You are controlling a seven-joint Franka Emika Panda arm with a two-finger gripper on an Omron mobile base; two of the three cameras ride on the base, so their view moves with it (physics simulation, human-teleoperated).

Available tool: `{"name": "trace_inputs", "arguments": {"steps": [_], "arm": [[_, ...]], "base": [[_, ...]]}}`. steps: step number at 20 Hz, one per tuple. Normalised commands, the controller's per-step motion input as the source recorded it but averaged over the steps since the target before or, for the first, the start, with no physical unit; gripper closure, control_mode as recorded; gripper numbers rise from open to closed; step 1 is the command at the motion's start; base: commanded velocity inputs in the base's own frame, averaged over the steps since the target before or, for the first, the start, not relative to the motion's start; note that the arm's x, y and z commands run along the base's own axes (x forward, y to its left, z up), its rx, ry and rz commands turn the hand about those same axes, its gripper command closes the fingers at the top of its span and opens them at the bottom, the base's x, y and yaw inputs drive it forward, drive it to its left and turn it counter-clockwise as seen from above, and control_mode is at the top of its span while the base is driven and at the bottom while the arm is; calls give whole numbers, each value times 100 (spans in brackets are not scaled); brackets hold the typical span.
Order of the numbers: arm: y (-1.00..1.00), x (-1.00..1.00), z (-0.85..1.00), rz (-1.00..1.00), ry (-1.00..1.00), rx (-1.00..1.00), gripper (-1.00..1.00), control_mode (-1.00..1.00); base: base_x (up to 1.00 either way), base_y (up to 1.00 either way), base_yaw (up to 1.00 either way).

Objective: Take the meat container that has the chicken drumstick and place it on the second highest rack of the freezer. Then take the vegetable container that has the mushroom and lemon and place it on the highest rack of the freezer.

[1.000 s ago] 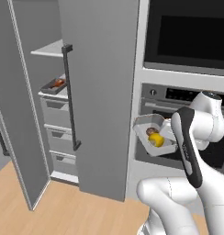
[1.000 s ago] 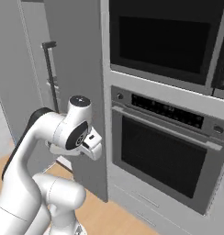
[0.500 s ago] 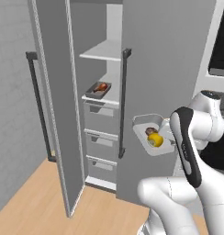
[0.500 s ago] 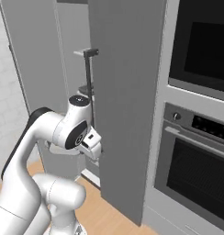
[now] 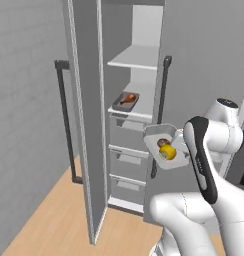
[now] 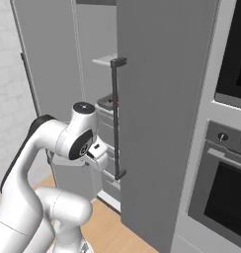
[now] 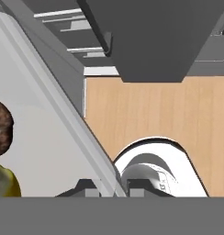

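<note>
Drove left since earlier, so freezer (image 5: 131, 115) now stood open ahead. Left base view: saw chicken drumstick (image 5: 126, 98) in tray on second shelf, highest rack (image 5: 135, 57) bare; vegetable container (image 5: 165, 151) with mushroom (image 5: 163, 143) and lemon (image 5: 168, 152) held beside door. Hand view: tool (image 7: 111, 187) clamped on container rim.

You have the freezer (image 5: 131, 100) standing open up and left of the pincer (image 7: 112, 186). Its top rack (image 5: 136, 57) is bare. The rack below (image 5: 144, 107) carries a tray (image 5: 126, 101) with the drumstick (image 5: 127, 98).
</note>
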Motion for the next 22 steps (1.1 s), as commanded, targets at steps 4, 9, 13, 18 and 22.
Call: {"name": "trace_inputs", "arguments": {"steps": [4, 9, 13, 18, 22], "arm": [[0, 0, 0, 0, 0, 0, 100, 100], [0, 0, 0, 0, 0, 0, 100, 100], [0, 0, 0, 0, 0, 0, 100, 100], [0, 0, 0, 0, 0, 0, 100, 100], [0, 0, 0, 0, 0, 0, 100, 100]], "base": [[43, 43, -15], [44, 26, -20], [49, 11, -20], [49, 5, -22], [43, 17, -24]]}}
